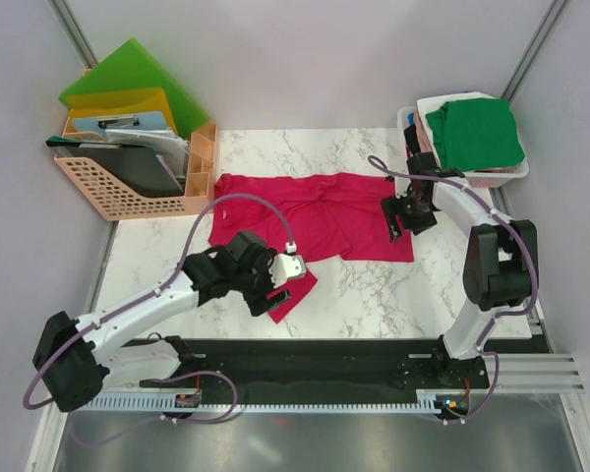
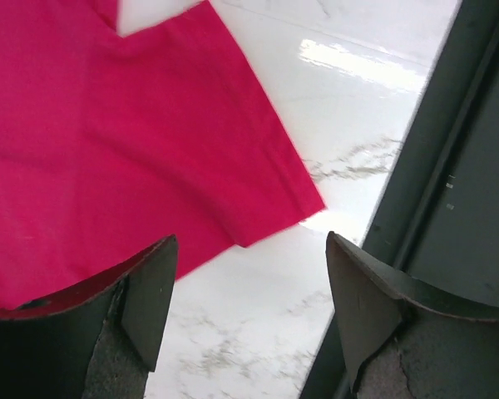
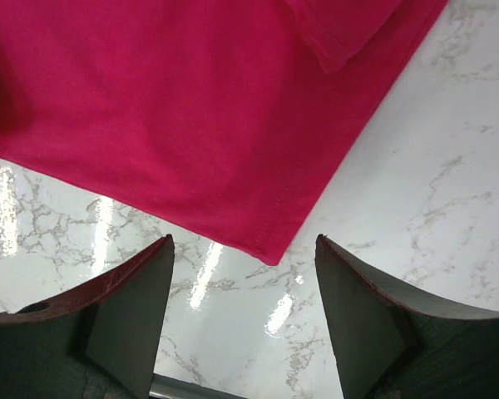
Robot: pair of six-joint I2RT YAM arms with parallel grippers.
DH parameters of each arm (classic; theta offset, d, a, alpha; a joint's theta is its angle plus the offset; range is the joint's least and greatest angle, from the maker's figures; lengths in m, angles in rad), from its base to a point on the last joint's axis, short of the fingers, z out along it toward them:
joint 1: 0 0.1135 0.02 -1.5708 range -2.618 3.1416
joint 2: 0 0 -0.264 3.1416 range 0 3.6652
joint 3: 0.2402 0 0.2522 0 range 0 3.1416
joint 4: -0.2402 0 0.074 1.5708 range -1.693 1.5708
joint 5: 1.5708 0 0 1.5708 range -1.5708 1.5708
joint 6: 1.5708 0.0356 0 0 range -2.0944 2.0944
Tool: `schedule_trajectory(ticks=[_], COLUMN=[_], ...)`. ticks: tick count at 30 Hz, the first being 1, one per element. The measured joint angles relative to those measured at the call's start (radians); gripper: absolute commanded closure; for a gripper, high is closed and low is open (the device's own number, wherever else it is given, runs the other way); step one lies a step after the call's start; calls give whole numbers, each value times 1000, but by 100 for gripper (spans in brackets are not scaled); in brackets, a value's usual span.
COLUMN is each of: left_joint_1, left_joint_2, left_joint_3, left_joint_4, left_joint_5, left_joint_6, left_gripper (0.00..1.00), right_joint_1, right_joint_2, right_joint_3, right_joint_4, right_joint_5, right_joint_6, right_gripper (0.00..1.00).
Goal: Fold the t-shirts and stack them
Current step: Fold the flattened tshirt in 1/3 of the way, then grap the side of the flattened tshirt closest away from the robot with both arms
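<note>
we've got the crimson t-shirt spread on the marble worktop, long axis running left-right across it, w/ one sleeve poking toward the near edge on the left side. the left gripper hovers right over that sleeve: jaws wide apart, nothing btwn them. in the left wrist view the sleeve's hem corner sits just ahead of the gap, cloth spreading off up and to the left. the right gripper is at the shirt's right-hand end, also wide open & empty. in its wrist view a hem corner points straight into the gap, w/ bare marble either side. so each arm has its own corner: left is nearer the sleeve, right nearer the right-end hem. we judge the next move is a drop onto those corners & a pinch, then a fold. a green t-shirt tops the pile in the white basket at back right, well apart from the left gripper, near the right arm.
</note>
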Motion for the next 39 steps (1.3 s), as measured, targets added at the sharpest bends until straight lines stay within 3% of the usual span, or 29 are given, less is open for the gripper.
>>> schedule_trajectory(ticks=[4,9,14,21,26,30,39], left_joint_1=[-89,-99,-101,-126,-239,-316,-323], left_joint_2=[-32,40,55,-49,-98,-61,27], left_joint_3=[-79,-176,-209,-210,-274,-341,-332], left_joint_4=[111,179,190,192,274,327,427], left_joint_5=[-167,-281,-306,-277,-338,-394,-413], left_joint_6=[1,4,4,0,14,45,58], left_gripper=[23,28,28,27,24,24,24], right_joint_1=[2,2,2,2,2,2,2], right_joint_2=[19,32,47,73,103,117,124], right_joint_3=[12,39,55,56,56,57,60], right_joint_4=[-8,-10,-11,-11,-12,-12,-11], right_joint_5=[-45,-69,-68,-68,-77,-87,-86], right_joint_6=[5,14,18,19,25,28,31], right_gripper=[24,24,25,25,25,25,26])
